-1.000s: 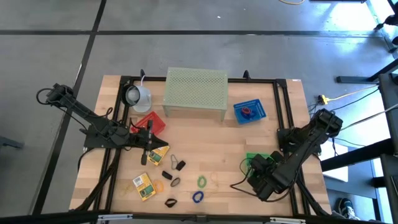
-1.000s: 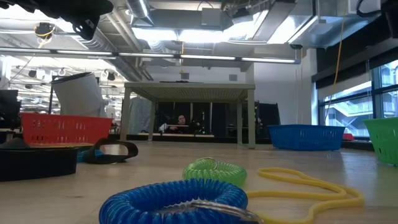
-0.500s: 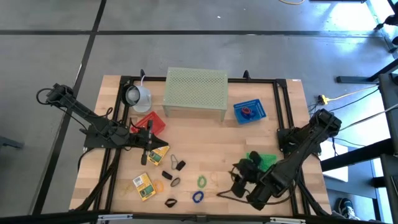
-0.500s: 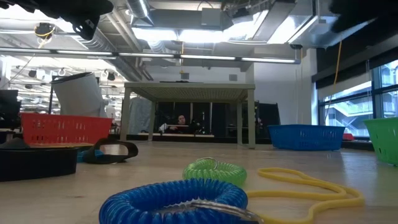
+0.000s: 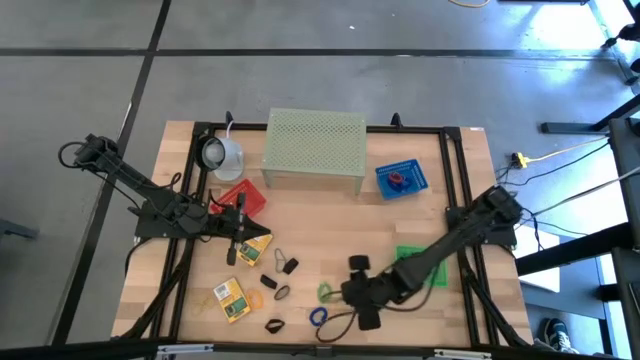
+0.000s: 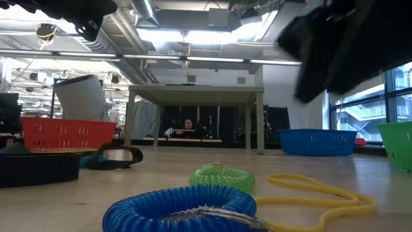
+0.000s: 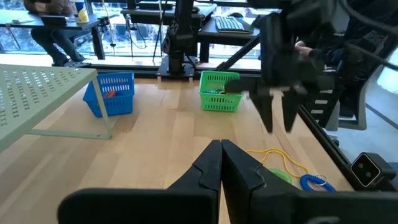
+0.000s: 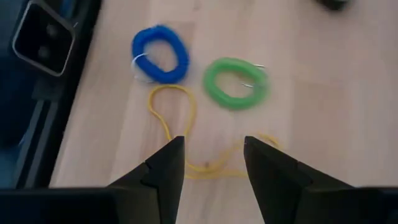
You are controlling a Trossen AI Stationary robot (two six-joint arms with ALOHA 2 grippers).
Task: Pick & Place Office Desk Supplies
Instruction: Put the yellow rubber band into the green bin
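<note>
A blue coiled loop (image 8: 160,53), a green coiled loop (image 8: 236,83) and a thin yellow band (image 8: 186,140) lie flat on the wooden table near its near edge. My right gripper (image 8: 211,163) is open and empty. It hangs above the yellow band, its fingers on either side of it and clear of it; in the high view my right gripper (image 5: 345,293) is just right of the green loop (image 5: 325,291) and the blue loop (image 5: 318,316). My left gripper (image 7: 221,158) is shut and empty, held above the table's left half by a yellow packet (image 5: 256,245).
Red basket (image 5: 240,197), blue basket (image 5: 401,179) and green basket (image 5: 425,262) stand on the table, the pale green perforated stand (image 5: 315,148) at the back. Black clips (image 5: 290,266), a second yellow packet (image 5: 231,298) and a white cup (image 5: 222,153) lie on the left half.
My right gripper has swung from beside the green basket toward the table's left, and now hangs over the yellow band by the green and blue loops. The loops and band have stayed where they were.
</note>
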